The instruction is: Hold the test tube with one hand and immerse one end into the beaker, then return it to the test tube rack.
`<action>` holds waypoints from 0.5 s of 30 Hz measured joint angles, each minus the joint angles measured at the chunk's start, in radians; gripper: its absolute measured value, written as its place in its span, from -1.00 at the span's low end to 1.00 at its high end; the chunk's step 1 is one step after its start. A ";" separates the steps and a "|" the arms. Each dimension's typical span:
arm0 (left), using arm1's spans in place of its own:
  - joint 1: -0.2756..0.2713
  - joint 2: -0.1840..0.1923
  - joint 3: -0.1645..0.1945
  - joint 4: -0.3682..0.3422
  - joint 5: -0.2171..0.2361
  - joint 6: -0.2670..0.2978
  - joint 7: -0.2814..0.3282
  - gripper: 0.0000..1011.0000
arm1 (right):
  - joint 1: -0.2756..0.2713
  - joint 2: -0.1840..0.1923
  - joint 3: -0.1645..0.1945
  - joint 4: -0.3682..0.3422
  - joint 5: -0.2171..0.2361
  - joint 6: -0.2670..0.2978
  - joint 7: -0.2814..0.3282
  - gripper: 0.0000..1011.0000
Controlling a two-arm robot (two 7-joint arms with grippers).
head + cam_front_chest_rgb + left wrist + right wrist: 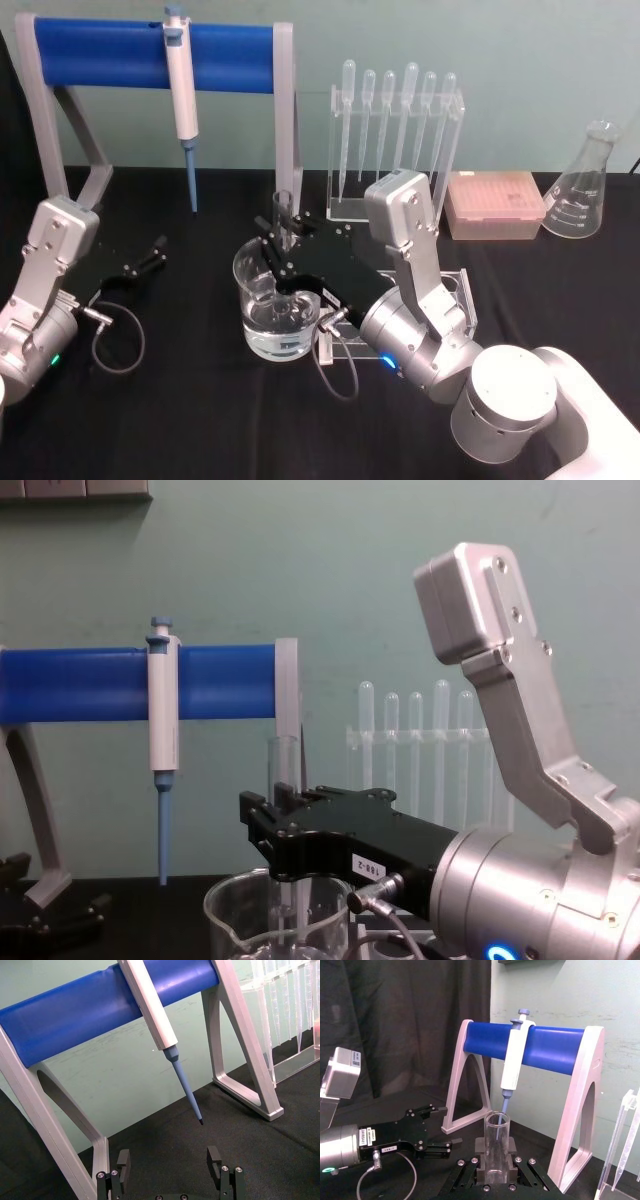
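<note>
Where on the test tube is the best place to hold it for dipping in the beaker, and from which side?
Its middle, from the robot's side with jaws level, as the right gripper clamps the test tube: slim, upright, rim up, its lower end free inside the beaker. The left gripper idles, open, at left.

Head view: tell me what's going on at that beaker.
The black right tool is shut on the clear glass test tube. It holds the tube upright with its lower end down inside the wide clear glass beaker, which has water in it. Whether the tip reaches the water cannot be told. The black left tool sits open off to the left, apart from both.
</note>
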 joint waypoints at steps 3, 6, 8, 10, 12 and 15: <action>0.000 0.000 0.000 0.000 0.000 0.000 0.000 0.98 | 0.000 0.000 0.000 0.000 0.000 0.000 0.000 -0.55; 0.000 0.000 0.000 0.000 0.000 0.000 0.000 0.98 | 0.000 0.000 0.000 0.000 0.000 0.000 0.000 -0.55; 0.000 0.000 0.000 0.000 0.000 0.000 0.000 0.98 | 0.000 0.000 0.000 0.000 0.000 0.000 0.000 -0.55; 0.000 0.000 0.000 0.000 0.000 0.000 0.000 0.98 | 0.000 0.000 0.000 0.000 0.000 0.000 0.000 -0.55; 0.000 0.000 0.000 0.000 0.000 0.000 0.000 0.98 | 0.000 0.000 0.000 0.000 0.000 0.000 0.000 -0.55; 0.000 0.000 0.000 0.000 0.000 0.000 0.000 0.98 | 0.000 0.000 0.000 0.000 0.000 0.000 0.000 -0.55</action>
